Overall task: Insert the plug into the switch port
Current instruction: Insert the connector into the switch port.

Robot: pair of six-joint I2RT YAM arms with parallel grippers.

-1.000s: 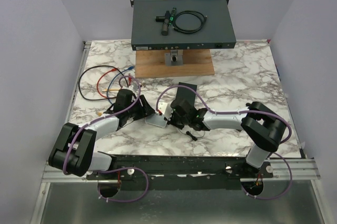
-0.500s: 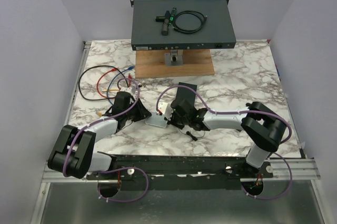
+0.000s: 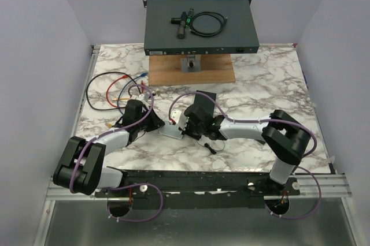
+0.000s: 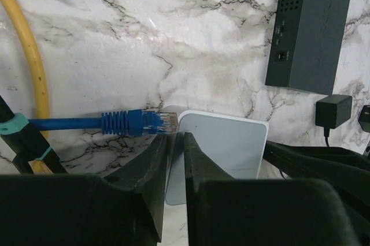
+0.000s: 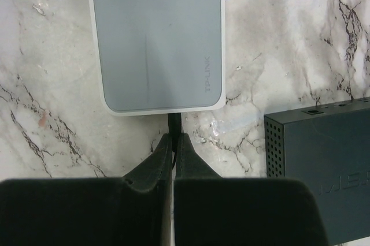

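Left fingers (image 4: 150,171) almost together, slim gap; whether gripping anything, cannot tell. Right fingers (image 5: 159,159) clenched, tips at switch (image 5: 156,38) edge. Plug (image 4: 151,122) flat on worktop (image 4: 173,38), toward near edge, tip just beside switch corner. Likely light, rigid, clip brittle; cable (image 4: 63,123) springy. Best hold: ribbed blue boot (image 4: 118,123).

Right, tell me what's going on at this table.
Two arms work at a small white switch on the marble. The right pincer is shut on a thin black cord at the switch's edge. The left pincer, fingers nearly together, sits at the switch's corner. The blue cable's plug lies loose beside it, tip at that corner, not yet in a port.
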